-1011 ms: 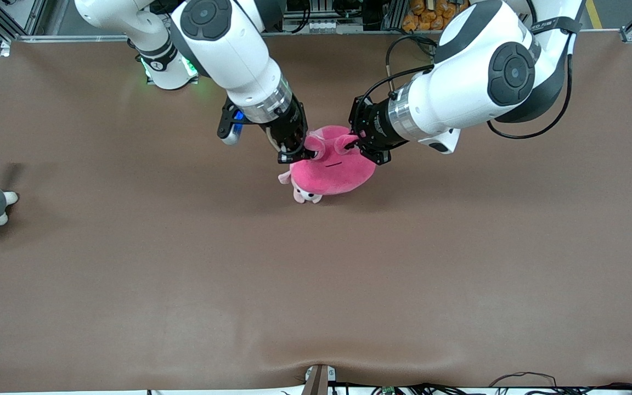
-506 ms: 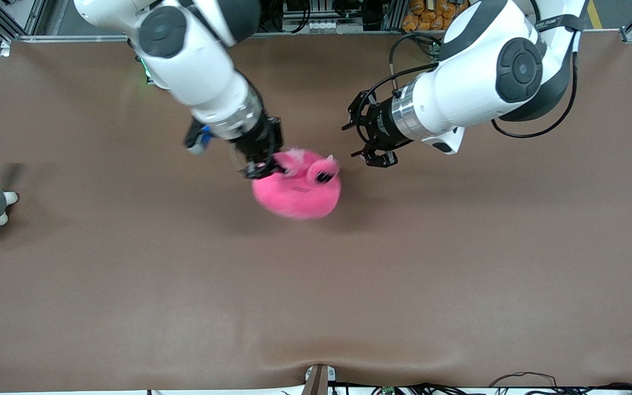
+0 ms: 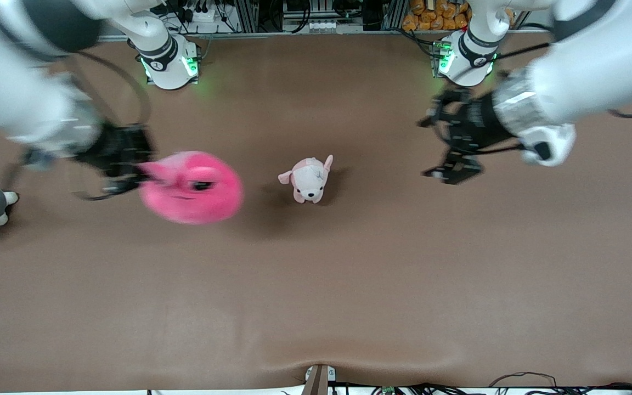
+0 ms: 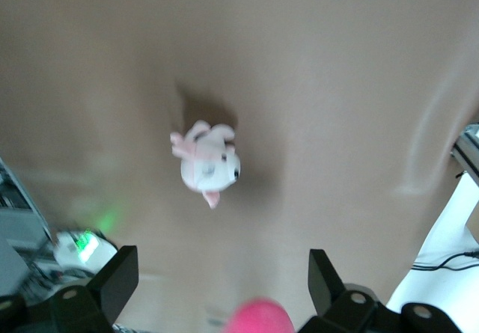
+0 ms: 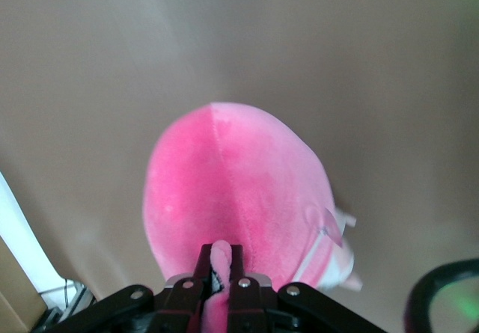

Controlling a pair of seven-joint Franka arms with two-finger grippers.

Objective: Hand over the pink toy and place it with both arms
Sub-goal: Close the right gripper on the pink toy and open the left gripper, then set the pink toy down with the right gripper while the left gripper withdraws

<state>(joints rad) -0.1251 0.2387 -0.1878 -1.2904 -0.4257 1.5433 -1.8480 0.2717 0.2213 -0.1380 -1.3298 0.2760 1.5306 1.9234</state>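
Front view: right gripper (image 3: 129, 170) is clamped on an eye stalk of the pink toy (image 3: 192, 188), which hangs off the table (image 3: 349, 285) toward the right arm's end; left gripper (image 3: 447, 142) has fingers spread wide w/ nothing in them, over the left arm's end. Left wrist view: both fingers (image 4: 112, 280) stand far apart, small puppy plush (image 4: 204, 163) on the table below. Right wrist view: jaws pinched tight on a pink stalk, toy's round body (image 5: 239, 198) hanging under them.
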